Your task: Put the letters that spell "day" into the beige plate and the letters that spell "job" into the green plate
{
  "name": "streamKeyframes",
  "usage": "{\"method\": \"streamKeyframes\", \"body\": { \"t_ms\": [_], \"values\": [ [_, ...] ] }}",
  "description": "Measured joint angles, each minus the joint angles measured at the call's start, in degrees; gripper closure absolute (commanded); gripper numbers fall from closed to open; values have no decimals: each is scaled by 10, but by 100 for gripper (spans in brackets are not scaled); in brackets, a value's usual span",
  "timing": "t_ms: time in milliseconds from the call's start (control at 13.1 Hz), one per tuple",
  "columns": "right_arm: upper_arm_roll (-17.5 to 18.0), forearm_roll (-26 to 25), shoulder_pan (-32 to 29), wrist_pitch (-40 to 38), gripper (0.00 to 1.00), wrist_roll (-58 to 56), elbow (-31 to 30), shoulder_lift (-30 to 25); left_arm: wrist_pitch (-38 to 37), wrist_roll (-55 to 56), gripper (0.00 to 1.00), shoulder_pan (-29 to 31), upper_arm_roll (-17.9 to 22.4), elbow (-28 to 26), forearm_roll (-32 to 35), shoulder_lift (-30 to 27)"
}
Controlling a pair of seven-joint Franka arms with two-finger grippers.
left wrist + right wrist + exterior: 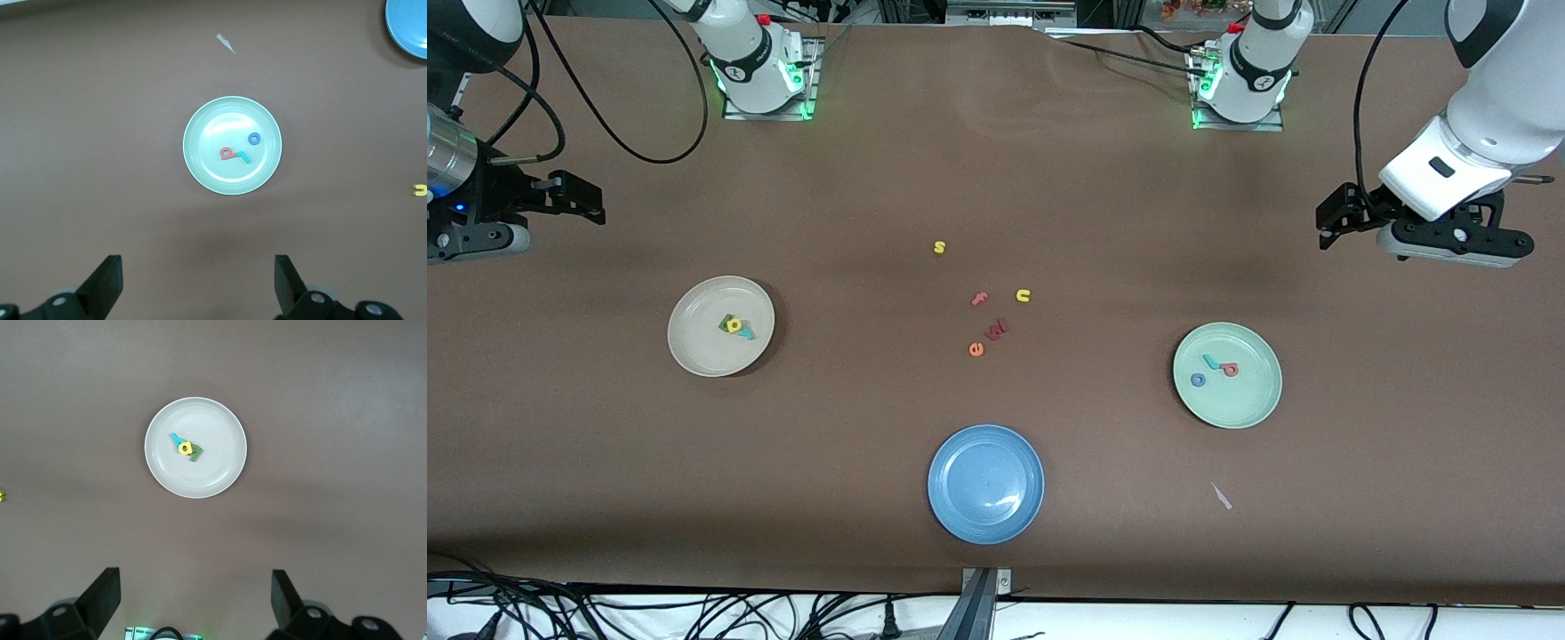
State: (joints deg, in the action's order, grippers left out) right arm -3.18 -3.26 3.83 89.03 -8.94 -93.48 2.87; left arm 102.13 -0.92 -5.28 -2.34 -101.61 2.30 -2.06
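The beige plate [694, 345] [217, 427] lies toward the right arm's end and holds a yellow "a" [735, 325] [186, 448], a dark green letter [726, 321] [197, 455] and a teal "y" [746, 333] [175, 439], bunched together. In the green plate [1252, 400] [213, 127], toward the left arm's end, are a teal "j" [1211, 362] [245, 157], a pinkish-red letter [1231, 369] [227, 154] and a blue "o" [1198, 380] [254, 139]. My left gripper [1327, 227] [197, 261] and right gripper [592, 203] [193, 577] hang open and empty over bare table at their own ends.
A blue plate [985, 483] [408, 23] lies nearest the front camera. Loose letters lie mid-table: yellow "s" [939, 247], pink "f" [980, 299], yellow "u" [1023, 295] [419, 191], a dark red letter [996, 330], orange "e" [976, 349]. A white scrap [1221, 496] [227, 43] lies nearer the camera than the green plate.
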Motion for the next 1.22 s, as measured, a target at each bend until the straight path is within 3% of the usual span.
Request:
{"method": "streamKeyframes", "body": {
  "t_ms": [1218],
  "values": [
    [0, 0, 0, 9, 0, 0, 0, 4, 0, 0, 0, 0, 0, 0, 0, 1]
  ]
}}
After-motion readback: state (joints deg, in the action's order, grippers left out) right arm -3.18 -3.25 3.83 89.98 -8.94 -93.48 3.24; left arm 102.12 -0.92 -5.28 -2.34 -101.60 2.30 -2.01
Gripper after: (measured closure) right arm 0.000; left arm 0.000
